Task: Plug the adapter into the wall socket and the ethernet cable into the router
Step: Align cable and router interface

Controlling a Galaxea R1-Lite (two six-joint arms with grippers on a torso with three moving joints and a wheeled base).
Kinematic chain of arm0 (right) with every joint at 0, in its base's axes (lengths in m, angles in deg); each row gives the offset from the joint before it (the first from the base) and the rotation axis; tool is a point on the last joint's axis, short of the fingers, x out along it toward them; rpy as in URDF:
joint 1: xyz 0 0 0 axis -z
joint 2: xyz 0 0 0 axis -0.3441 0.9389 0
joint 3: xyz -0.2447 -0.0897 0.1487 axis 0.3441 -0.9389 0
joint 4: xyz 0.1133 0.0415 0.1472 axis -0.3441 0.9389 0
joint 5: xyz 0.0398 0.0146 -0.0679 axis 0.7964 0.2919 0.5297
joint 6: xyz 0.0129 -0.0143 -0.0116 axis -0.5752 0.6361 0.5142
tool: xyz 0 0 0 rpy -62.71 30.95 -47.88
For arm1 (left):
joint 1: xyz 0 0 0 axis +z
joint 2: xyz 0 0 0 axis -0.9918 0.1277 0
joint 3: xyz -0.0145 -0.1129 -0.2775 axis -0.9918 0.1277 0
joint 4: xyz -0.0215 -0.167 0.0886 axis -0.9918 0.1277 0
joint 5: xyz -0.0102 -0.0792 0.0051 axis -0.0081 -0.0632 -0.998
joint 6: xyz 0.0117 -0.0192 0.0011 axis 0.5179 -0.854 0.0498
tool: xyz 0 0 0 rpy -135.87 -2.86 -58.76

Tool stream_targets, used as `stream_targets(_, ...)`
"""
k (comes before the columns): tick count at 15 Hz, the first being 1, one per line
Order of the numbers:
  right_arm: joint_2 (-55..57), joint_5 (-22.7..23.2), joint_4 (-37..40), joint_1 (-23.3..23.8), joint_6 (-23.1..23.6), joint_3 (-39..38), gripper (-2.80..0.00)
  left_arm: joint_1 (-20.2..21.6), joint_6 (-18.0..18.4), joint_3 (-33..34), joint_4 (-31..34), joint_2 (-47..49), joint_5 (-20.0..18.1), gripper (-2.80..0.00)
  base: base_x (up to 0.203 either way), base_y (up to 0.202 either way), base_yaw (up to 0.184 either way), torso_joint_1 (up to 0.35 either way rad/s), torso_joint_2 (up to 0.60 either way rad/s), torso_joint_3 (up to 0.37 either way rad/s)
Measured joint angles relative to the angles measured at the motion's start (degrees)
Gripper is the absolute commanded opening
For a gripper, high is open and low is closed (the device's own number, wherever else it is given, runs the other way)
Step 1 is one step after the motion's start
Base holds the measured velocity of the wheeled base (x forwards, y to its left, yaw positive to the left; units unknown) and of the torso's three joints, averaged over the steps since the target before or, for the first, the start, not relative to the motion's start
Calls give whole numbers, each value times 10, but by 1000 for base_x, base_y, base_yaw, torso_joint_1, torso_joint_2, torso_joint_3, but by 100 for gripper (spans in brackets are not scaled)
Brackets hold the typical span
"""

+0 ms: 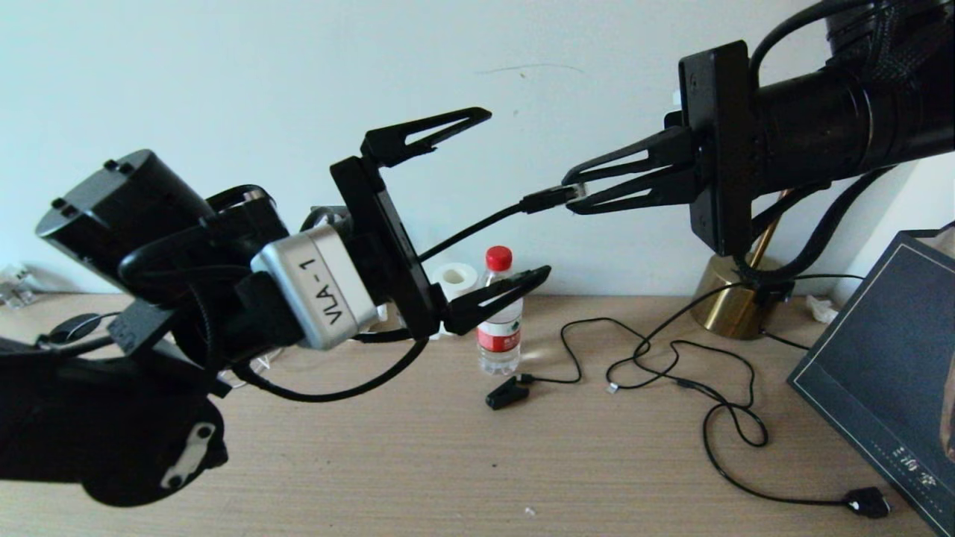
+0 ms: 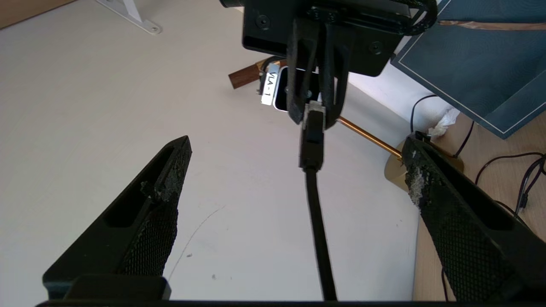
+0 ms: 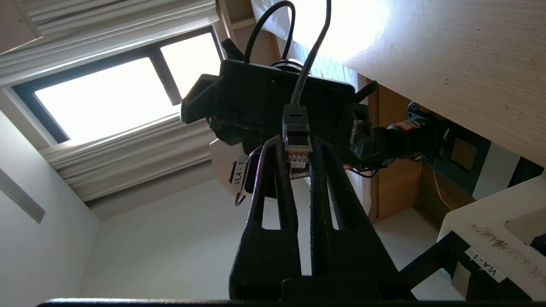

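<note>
The ethernet cable [image 1: 477, 224] is thin and black, w/ a black boot and a small clear plug tip [image 3: 297, 154]; gold contacts show in the right wrist view. The plug end is up in the air above the desk, approx. level, pinched between the closed fingers of the right gripper [image 1: 573, 195]. The cord hangs back toward the left arm.

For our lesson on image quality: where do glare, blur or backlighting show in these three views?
Right wrist view: window blown out, right gripper backlit, near silhouette. Left wrist view: ethernet cable slightly soft. Head view: even light, bent edges.
</note>
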Motion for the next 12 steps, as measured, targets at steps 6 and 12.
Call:
stream_targets(6, 0, 0, 1, -4, 0, -3, -280, 0, 0, -1, 0, 0, 4, 0, 0, 0, 0, 0, 0, 0)
stream_targets(12, 0, 0, 0, -6, 0, -7, -280, 1, -1, -3, 0, 3, 10, 0, 0, 0, 0, 0, 0, 0)
